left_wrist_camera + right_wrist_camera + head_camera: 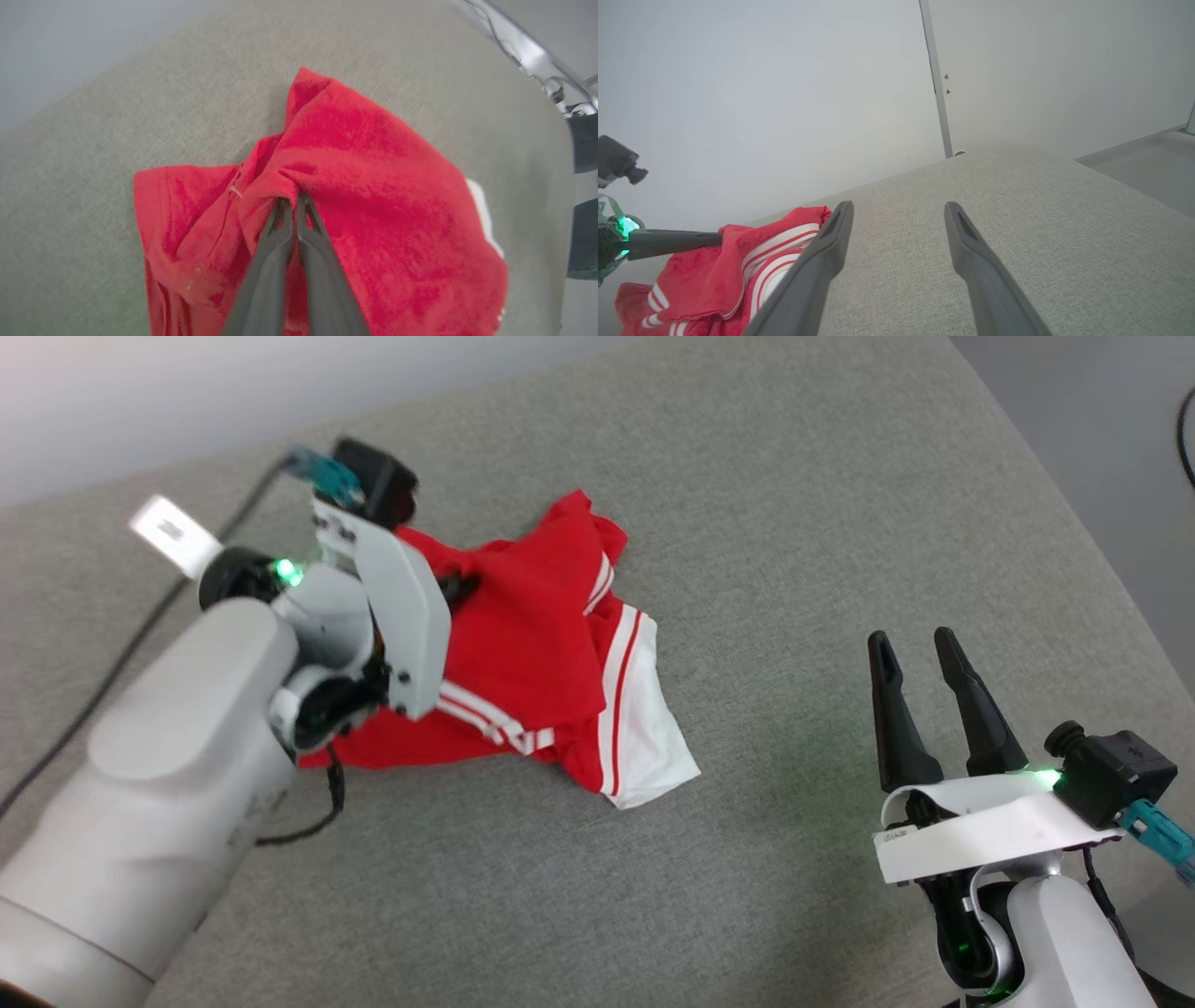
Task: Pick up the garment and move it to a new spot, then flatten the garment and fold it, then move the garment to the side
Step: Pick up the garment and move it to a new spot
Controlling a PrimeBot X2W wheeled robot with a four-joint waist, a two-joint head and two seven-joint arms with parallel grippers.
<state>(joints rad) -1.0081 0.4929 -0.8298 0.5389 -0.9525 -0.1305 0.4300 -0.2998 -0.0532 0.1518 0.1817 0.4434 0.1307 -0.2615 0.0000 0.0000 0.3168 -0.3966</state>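
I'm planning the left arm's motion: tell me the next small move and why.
Probably lower the left gripper a little: it is shut on a fold of the garment, which lies crumpled on the grey surface. The right gripper is open, apart from it.

Head cam looks down + fwd from above the grey cloth surface (794, 523), mid range; garment (532, 644) sits toward 10 o'clock. L wrist cam is v. close, looking along its fingers (275, 242) onto the garment. R wrist cam rides low, facing the wall (784, 93), w/ garment at 8 o'clock. All three share garment + surface.
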